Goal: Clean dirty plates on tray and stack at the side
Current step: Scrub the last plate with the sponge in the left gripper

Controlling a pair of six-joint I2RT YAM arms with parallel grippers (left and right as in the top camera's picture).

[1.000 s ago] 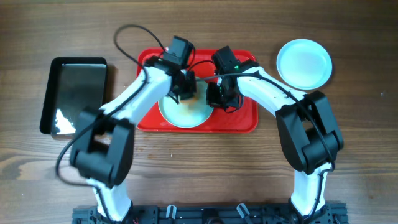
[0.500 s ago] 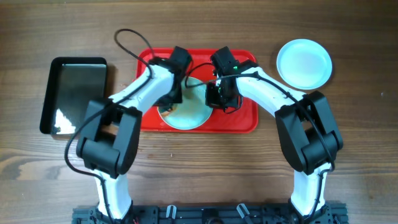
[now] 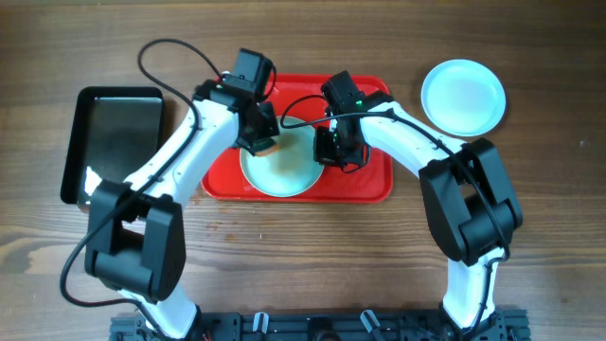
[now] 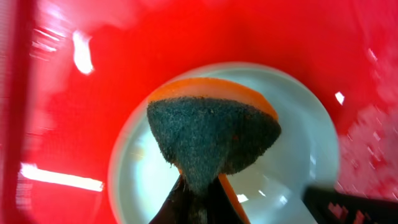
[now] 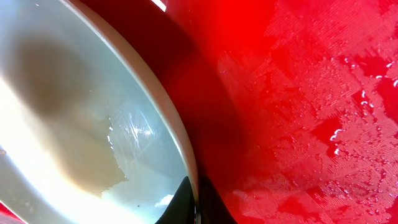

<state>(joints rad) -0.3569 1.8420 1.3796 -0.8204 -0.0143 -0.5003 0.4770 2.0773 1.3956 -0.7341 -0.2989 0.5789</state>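
**A:** Overhead: scrubbing step, I reckon. The dirty plate (image 3: pixel 289 172) sits at 7 o'clock on the tray (image 3: pixel 374 192), and a second plate (image 3: pixel 463 97) is parked off toward 2.

**B:** Left wrist: the left gripper (image 4: pixel 198 202) is clamped on the sponge (image 4: pixel 211 140) above that plate. Right wrist: the right gripper (image 5: pixel 196 205) is pinching its rim at 3. Next it probably needs to press down and wipe.

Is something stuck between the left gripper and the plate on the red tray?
Yes: the sponge, pinched in the left gripper, sits between it and the plate. Nothing else shows there.
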